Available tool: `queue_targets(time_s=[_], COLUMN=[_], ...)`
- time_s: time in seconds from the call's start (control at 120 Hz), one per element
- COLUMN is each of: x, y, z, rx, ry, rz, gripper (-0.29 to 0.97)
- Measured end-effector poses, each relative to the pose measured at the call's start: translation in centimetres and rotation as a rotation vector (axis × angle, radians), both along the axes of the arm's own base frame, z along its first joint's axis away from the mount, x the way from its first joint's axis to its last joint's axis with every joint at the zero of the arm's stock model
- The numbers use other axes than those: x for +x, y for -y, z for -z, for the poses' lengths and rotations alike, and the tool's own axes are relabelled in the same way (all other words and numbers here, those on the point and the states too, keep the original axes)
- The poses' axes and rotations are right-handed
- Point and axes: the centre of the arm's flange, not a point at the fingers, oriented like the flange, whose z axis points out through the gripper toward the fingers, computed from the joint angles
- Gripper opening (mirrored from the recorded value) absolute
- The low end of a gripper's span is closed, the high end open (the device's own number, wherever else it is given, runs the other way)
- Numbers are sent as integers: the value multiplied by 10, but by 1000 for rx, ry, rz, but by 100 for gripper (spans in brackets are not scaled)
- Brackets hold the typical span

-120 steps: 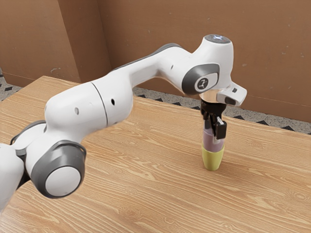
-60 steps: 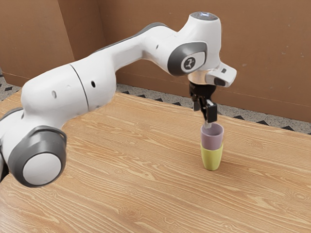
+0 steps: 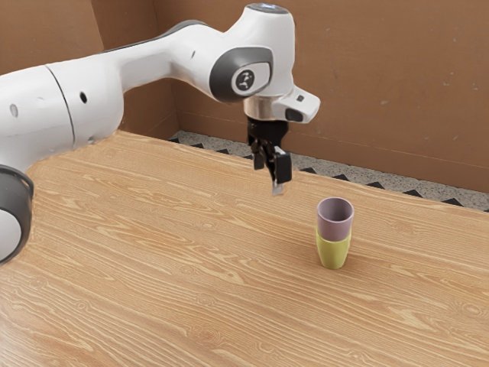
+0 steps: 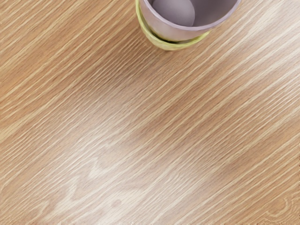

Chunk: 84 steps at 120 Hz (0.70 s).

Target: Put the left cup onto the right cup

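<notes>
A purple cup (image 3: 335,215) sits nested upright inside a yellow-green cup (image 3: 334,251) on the wooden table (image 3: 176,252), toward the exterior view's right. My gripper (image 3: 273,170) hangs open and empty above the table, up and to the exterior view's left of the stacked cups, well apart from them. In the wrist view the purple cup (image 4: 192,21) shows its open mouth, with the yellow-green cup's rim (image 4: 159,41) peeking out beneath it.
The table's far edge (image 3: 367,187) runs behind the cups, with a patterned floor strip and a brown wall (image 3: 412,76) beyond. Bare wood grain (image 4: 140,140) lies under my hand.
My gripper let go of the purple cup, which stays nested in the yellow-green cup. The hand then rose and moved toward the exterior view's left, away from the stack.
</notes>
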Motion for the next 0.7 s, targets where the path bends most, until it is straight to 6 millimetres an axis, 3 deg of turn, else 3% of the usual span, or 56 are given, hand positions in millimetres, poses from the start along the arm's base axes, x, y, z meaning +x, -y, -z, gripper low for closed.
queue_targets(time_s=[0.325, 0.7], x=[-28, -33], y=[-50, -93], z=[-17, -36], rx=[15, 26], ry=[-14, 15], rz=[-93, -214], gripper=[68, 68])
